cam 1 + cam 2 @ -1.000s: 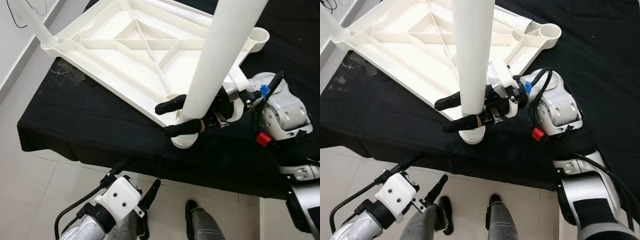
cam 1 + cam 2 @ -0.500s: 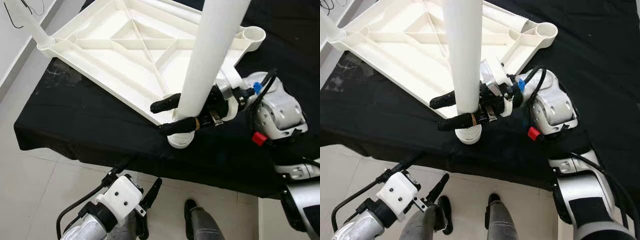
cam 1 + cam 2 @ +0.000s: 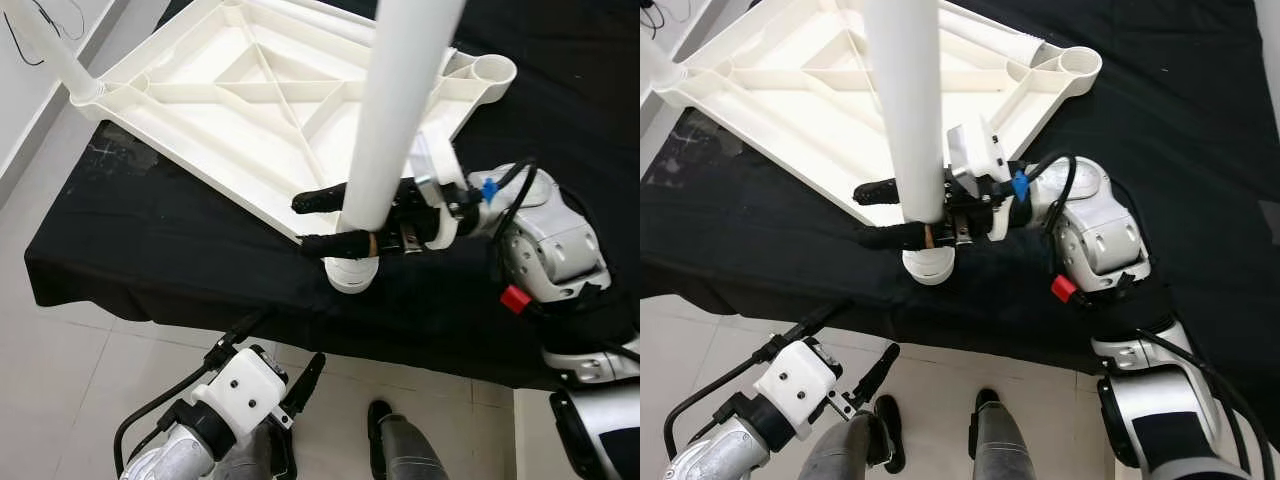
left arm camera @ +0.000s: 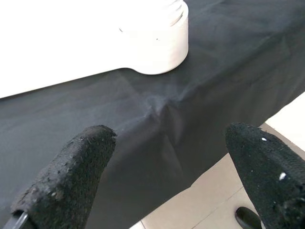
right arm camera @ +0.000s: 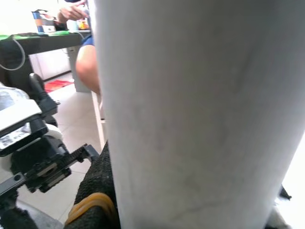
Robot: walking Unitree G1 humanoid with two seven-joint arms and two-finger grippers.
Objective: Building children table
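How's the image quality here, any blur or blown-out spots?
Eye views: sharp, evenly lit; the white tabletop keeps its rib detail. Left wrist view: the fingertips are soft, the socket nearly blown out. Right wrist view: the leg is very close and soft, background bright.

Even, bright indoor light in head views, sharp, soft shadows only. White table leg (image 3: pixel 400 110) nearly blown out vs black cloth (image 3: pixel 150 240), which swallows detail. Right wrist view: leg close-up, soft-focus; backgrnd overexposed. Left wrist view: fingertips (image 4: pixel 71 176) blurred at near range.
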